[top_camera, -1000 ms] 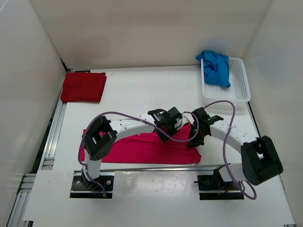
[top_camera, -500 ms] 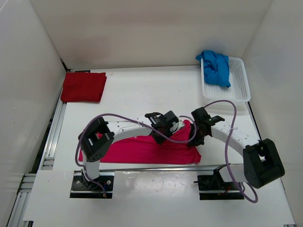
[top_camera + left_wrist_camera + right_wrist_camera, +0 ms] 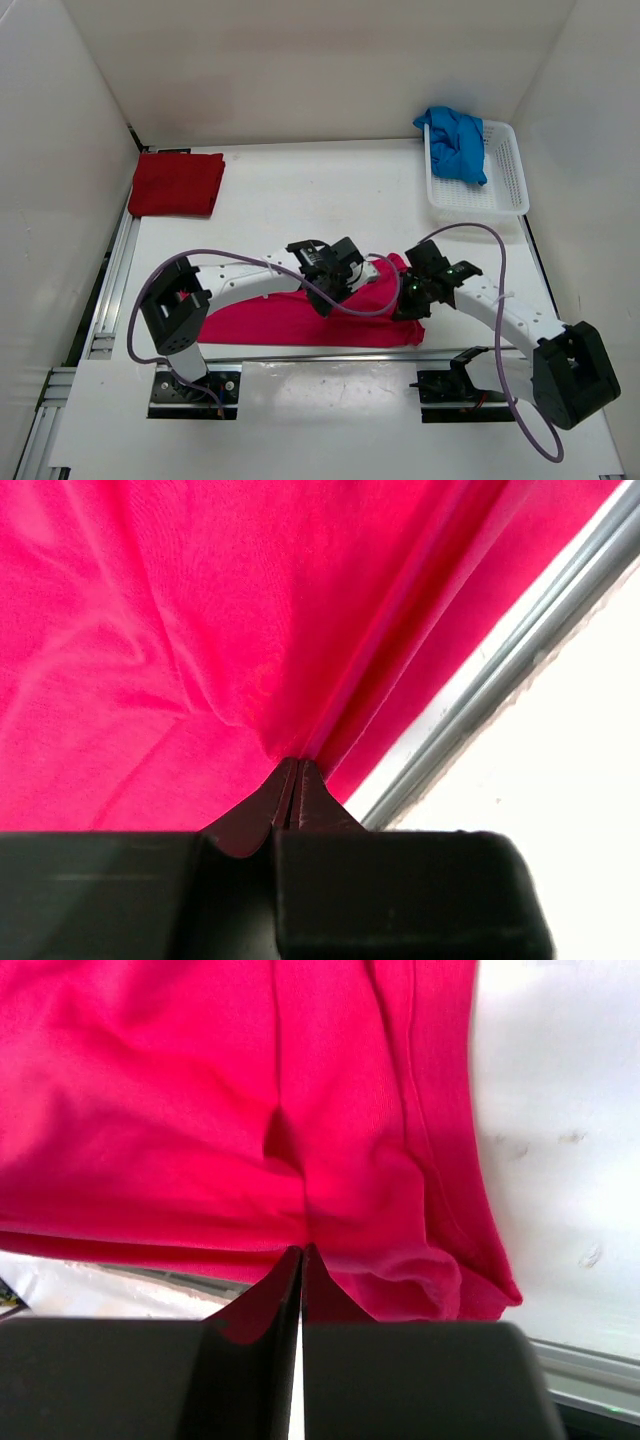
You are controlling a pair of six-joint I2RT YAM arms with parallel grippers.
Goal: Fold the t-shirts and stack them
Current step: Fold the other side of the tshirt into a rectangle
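— How's the light?
— Bright, even, from above; only faint shadows on the white surface point(image 3: 300, 190).
— Sharpness?
— Overhead crisp. Wrist views oversaturate the pink shirt point(image 3: 150, 630); the dark foreground is soft.

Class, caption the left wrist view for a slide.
Left end effector pinching the pink shirt beside a metal rail.

One red t-shirt point(image 3: 177, 184), one pink t-shirt point(image 3: 262, 325), one blue t-shirt point(image 3: 456, 143), one white basket point(image 3: 506, 176)

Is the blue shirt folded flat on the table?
No, the blue t-shirt lies crumpled in the white basket at the far right.
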